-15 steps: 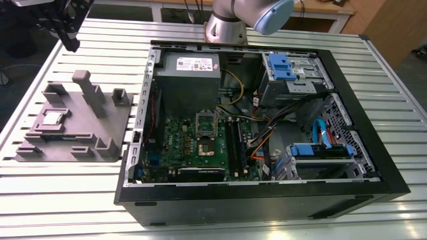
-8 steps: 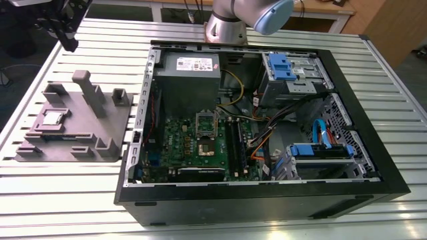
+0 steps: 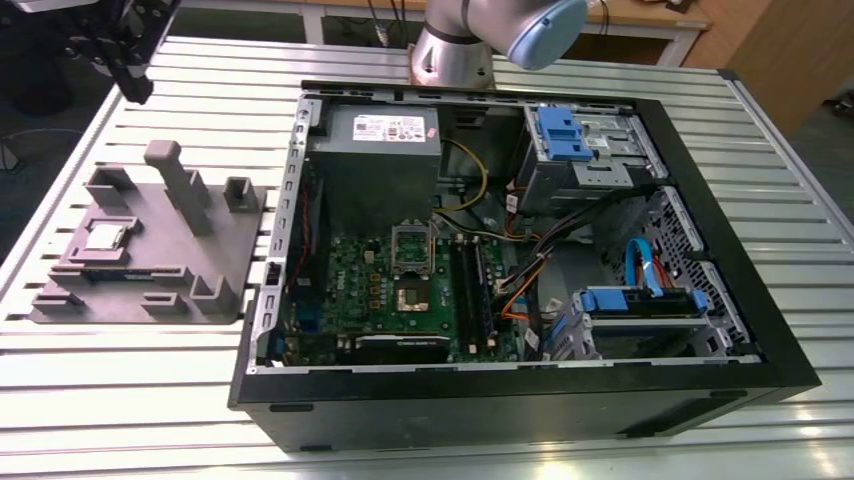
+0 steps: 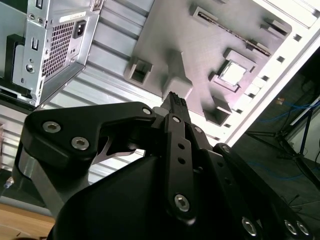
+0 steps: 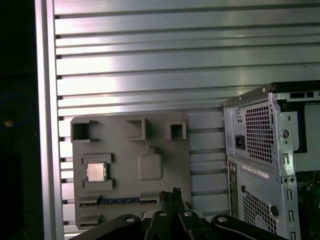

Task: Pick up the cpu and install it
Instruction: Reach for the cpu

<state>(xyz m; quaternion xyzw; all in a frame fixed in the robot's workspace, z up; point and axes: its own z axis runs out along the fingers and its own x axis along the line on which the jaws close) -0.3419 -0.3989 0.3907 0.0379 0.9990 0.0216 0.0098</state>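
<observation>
The cpu [image 3: 104, 237], a small silver-grey square, lies flat in a recess of the grey fixture block [image 3: 227, 240] on the exterior view's left. Both wrist views look down on it from well above: cpu [image 4: 233, 74] and cpu [image 5: 96, 171], each seated in the block [image 4: 170, 40] [image 5: 125, 155]. My gripper [image 3: 134, 90] hangs high over the fixture block. Its black fingers meet at the tips in both wrist views, gripper [image 4: 174, 98] and gripper [image 5: 172, 192], shut with nothing held.
An open black computer case [image 3: 534, 400] lies on the slatted aluminium table [image 3: 160, 400], right of the block. Inside are a green motherboard [image 3: 354, 270] with a dark square socket [image 3: 414, 292], a grey power supply [image 3: 380, 130], cables and blue drive brackets. One tall post rises from the block.
</observation>
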